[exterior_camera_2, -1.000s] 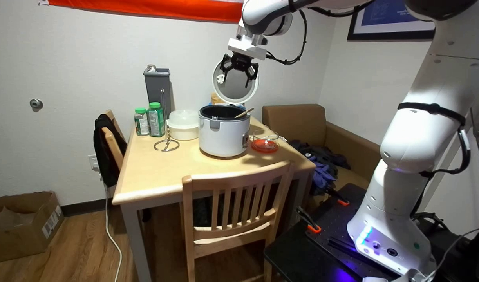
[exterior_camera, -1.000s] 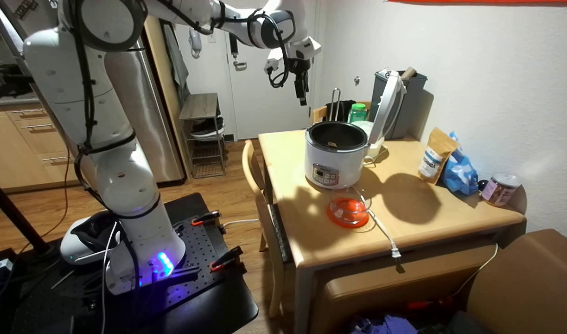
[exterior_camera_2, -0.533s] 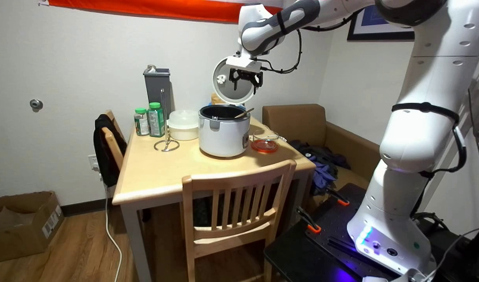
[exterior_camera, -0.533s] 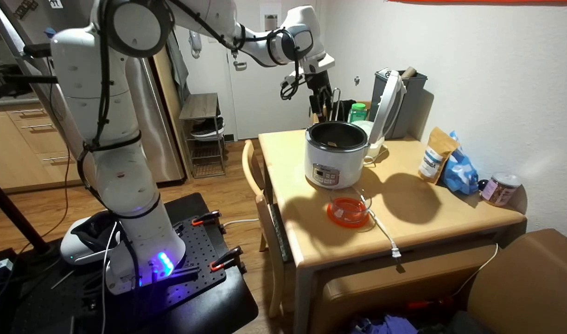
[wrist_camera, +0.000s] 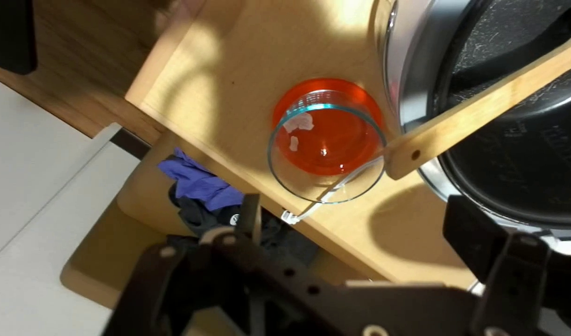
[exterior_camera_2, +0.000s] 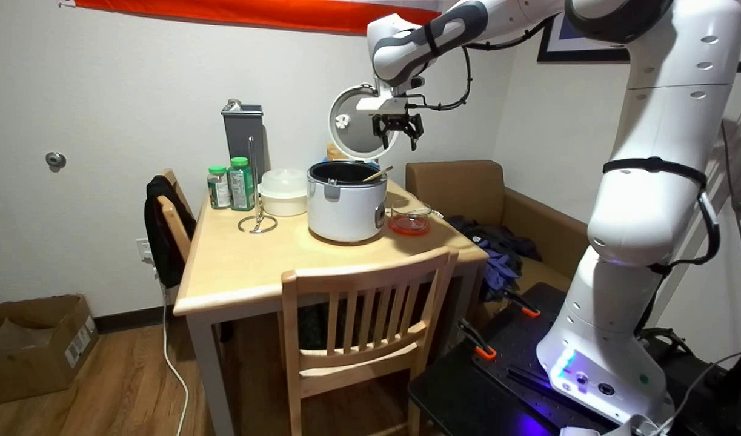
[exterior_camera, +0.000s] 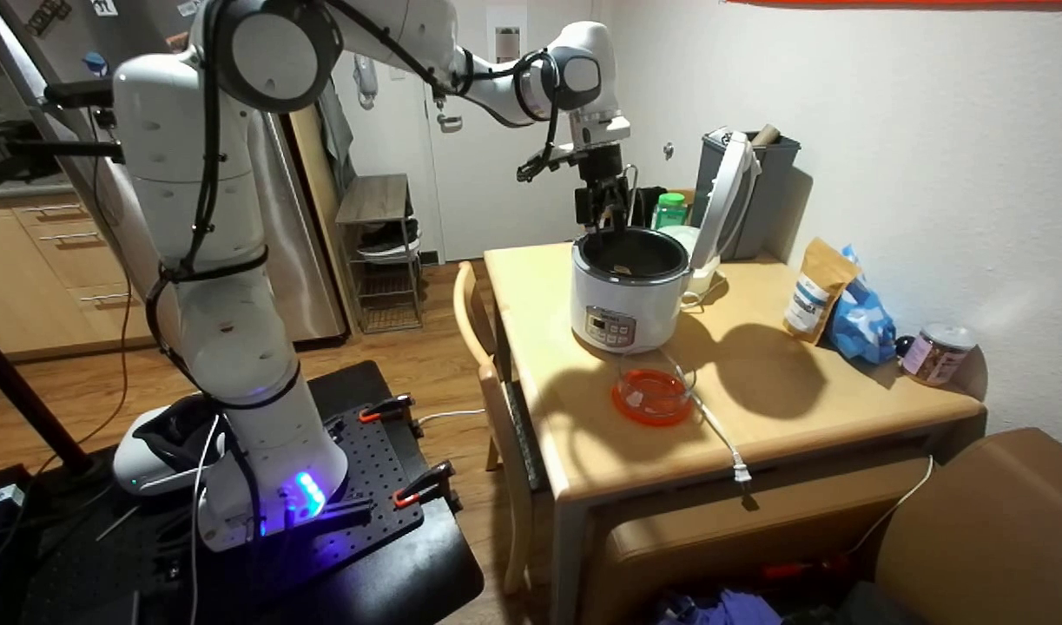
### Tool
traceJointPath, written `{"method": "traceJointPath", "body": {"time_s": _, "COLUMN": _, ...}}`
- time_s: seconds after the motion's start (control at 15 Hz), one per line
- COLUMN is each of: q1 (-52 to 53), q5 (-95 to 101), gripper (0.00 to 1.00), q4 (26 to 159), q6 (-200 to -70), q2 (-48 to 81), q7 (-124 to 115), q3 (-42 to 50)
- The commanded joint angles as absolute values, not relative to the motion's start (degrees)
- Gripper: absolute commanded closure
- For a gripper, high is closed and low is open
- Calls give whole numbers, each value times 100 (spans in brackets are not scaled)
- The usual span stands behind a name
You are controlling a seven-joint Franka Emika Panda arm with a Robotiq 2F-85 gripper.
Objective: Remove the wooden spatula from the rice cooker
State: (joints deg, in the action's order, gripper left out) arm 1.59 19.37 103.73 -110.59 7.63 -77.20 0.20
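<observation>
Jaws spread, the gripper (exterior_camera_2: 399, 144) is hovering, seemingly above the spatula (wrist_camera: 481, 109) that is leaning out of the rice cooker (exterior_camera_2: 345, 212).

White and rounded, this arm (exterior_camera: 227, 321), a big pale joint disc (exterior_camera: 274, 56) ringed dark grey! Black cable (exterior_camera: 209, 156) is strapped on with black bands (exterior_camera_2: 655, 164), blue lights (exterior_camera: 309, 495) glow low, and the wrist view shows 2 dark holes (wrist_camera: 313, 290) in the black claw (exterior_camera_2: 399, 143)!

Wdn spatula (wrist_camera: 490, 105) tilted in ckr (exterior_camera_2: 345, 213)
</observation>
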Motion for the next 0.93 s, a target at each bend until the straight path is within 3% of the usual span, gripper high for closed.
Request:
{"method": "traceJointPath", "body": {"time_s": 0.0, "q1": 181, "q5": 1881, "gripper": 0, "q4": 10223, "q6": -10705, "q2": 791, "q7": -7957, "q3": 109}}
{"method": "traceJointPath", "body": {"time_s": 0.87, "q1": -8, "q5": 1066, "gripper": 0, "q4": 10295, "q6": -12076, "q2": 1439, "q7": -7826, "q3": 363}}
